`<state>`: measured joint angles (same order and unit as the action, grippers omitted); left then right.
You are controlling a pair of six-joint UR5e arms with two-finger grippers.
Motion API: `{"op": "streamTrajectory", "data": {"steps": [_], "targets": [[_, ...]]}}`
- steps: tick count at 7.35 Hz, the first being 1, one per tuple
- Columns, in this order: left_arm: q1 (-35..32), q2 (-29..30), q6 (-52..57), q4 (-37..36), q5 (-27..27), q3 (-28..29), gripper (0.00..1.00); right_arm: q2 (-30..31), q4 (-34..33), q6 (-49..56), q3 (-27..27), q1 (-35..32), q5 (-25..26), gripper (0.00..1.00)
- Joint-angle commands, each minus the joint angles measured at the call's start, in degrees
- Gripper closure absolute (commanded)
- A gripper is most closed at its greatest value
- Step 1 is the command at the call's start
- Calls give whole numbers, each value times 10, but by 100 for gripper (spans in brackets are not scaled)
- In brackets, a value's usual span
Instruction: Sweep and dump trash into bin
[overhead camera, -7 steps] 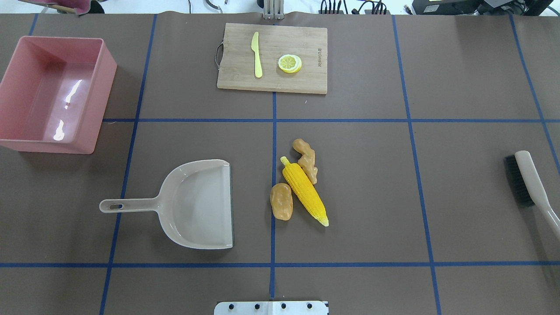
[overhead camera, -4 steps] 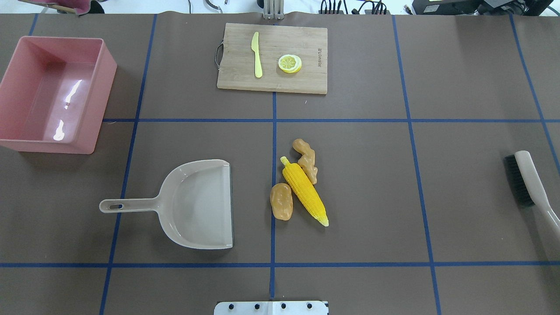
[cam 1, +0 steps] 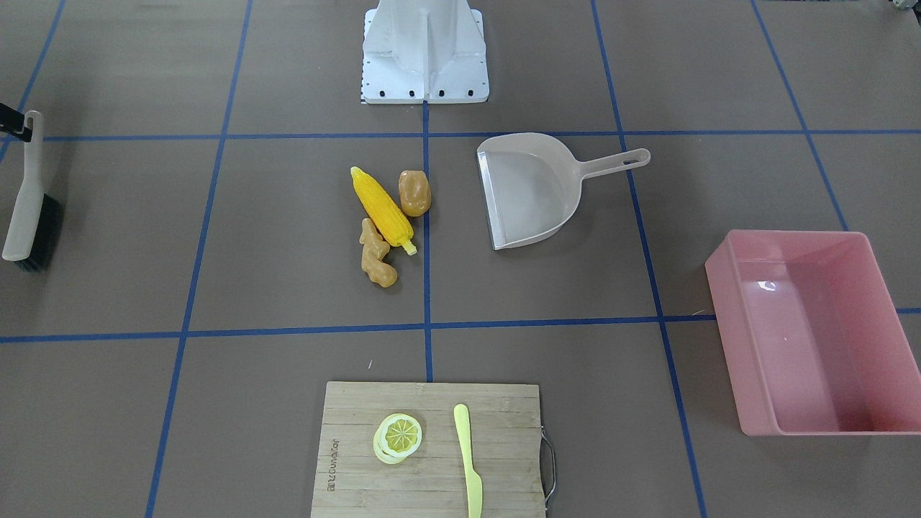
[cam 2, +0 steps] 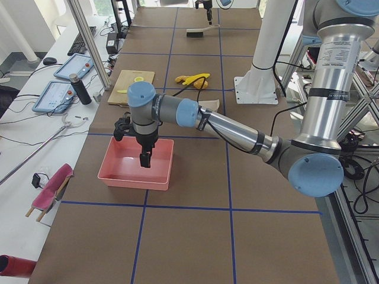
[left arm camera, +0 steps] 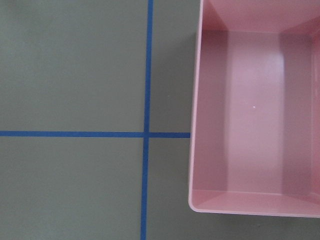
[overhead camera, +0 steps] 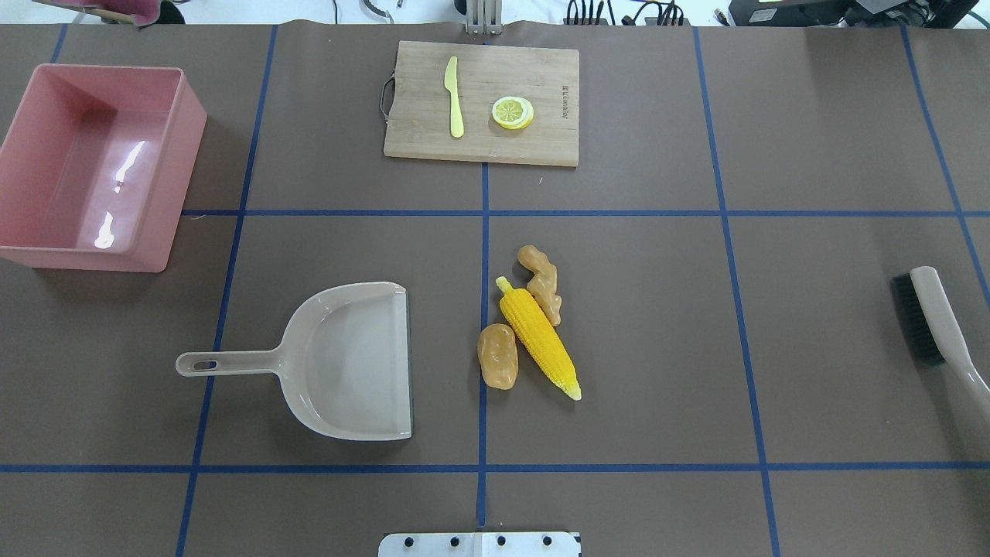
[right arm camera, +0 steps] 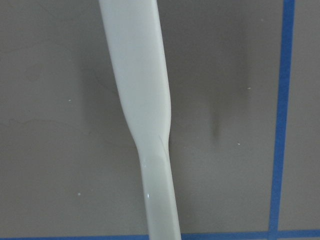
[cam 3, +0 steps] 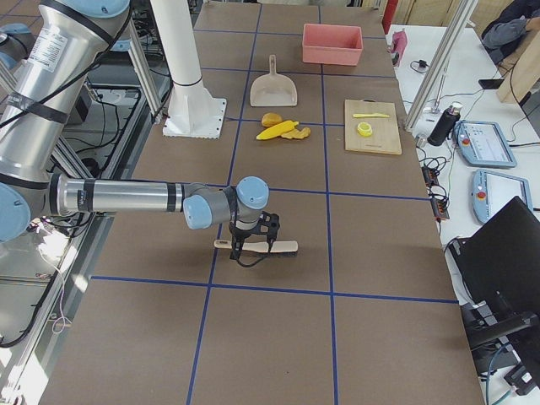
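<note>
Three plastic pieces of trash, ribbed corn cob (overhead camera: pixel 539 338), smooth potato (overhead camera: pixel 497 356) and knobbly ginger (overhead camera: pixel 542 283), lie clustered mid-table, unswept. At their nine o'clock opens the beige dustpan (overhead camera: pixel 348 363), at ten the glossy pink bin (overhead camera: pixel 108 70), at three the bristled brush (overhead camera: pixel 936 325). Over the bin hovers the left end effector (cam 2: pixel 144 155), and over the brush handle the right end effector (cam 3: pixel 253 245); I cannot tell how wide either gapes. Next, I judge: gripping brush and dustpan

Counter (overhead camera: pixel 619 348) brown, blue tape grid. Bin (overhead camera: pixel 85 259) glossy pink. Corn cob (overhead camera: pixel 537 339) bright yellow, kernel rows; potato (overhead camera: pixel 497 356) orange-brown; ginger root (overhead camera: pixel 541 282) tan. Dustpan (overhead camera: pixel 348 363) beige. Brush (overhead camera: pixel 932 317) beige handle, black bristles. Cutting board (overhead camera: pixel 479 143) pale wood grain; knife (overhead camera: pixel 454 97) light yellow; lemon slice (overhead camera: pixel 512 112) yellow, paler rim.
</note>
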<state>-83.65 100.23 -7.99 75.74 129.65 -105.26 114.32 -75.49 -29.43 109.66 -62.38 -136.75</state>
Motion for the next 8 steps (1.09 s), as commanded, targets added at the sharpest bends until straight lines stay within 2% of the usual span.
{"op": "streamTrajectory", "data": {"steps": [1,3,4,6,7,8], "targets": [[58,33,49,-26,-29,-52,2,-5,15,-17,-35,44,6,3],[74,33,197,-27,-28,-94,2,-5,67,-48,-70,71,10,4],[96,32,205,-25,-26,-100,2,-7,75,-49,-75,74,11,18],[176,33,205,-24,-26,-123,2,-16,75,-55,-75,75,10,87],[233,37,204,-24,-32,-129,2,-23,71,-65,-74,78,10,100],[258,62,205,-23,-32,-115,2,-25,71,-66,-72,80,10,100]]}}
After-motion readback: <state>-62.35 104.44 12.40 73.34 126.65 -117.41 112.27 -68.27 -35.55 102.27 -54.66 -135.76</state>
